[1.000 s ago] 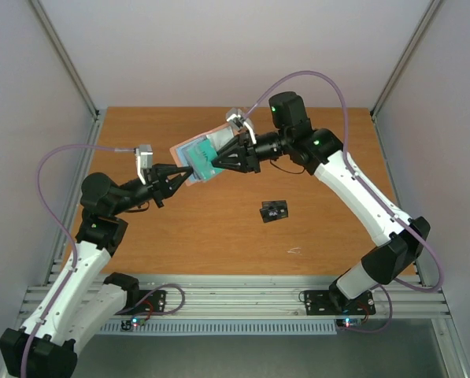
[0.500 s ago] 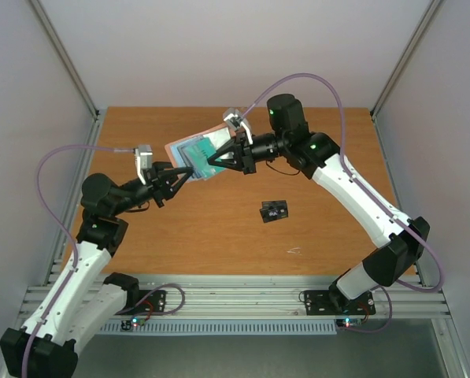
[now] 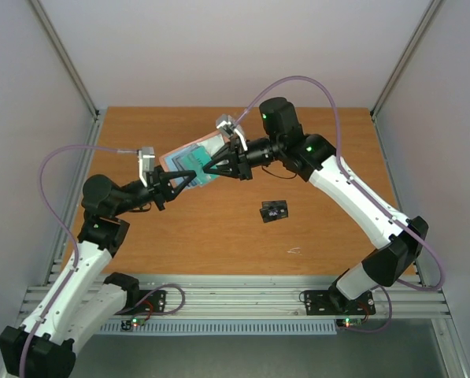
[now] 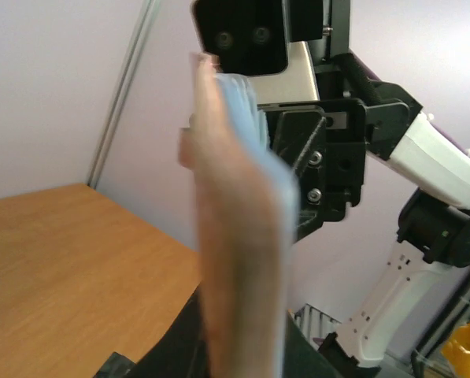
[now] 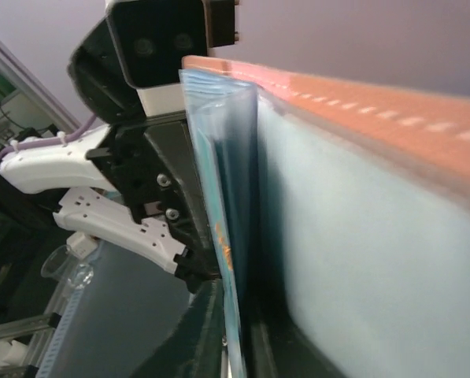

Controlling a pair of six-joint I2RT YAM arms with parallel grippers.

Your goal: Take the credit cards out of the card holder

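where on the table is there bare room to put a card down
Bare wood: the near strip of the table between the black cards and the front edge; also the far left corner behind the left gripper. Crowded at the middle back, where it and the right gripper meet at the raised card holder.

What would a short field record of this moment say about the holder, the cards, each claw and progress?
card holder: opened, held in the air between both arms, above the table
left claw: at the holder's lower edge, holder between its fingers; grip unclear
right claw: shut on the green card
green card: not yet free of the holder
two black cards: lying overlapped on the table, right of centre
progress: two cards out
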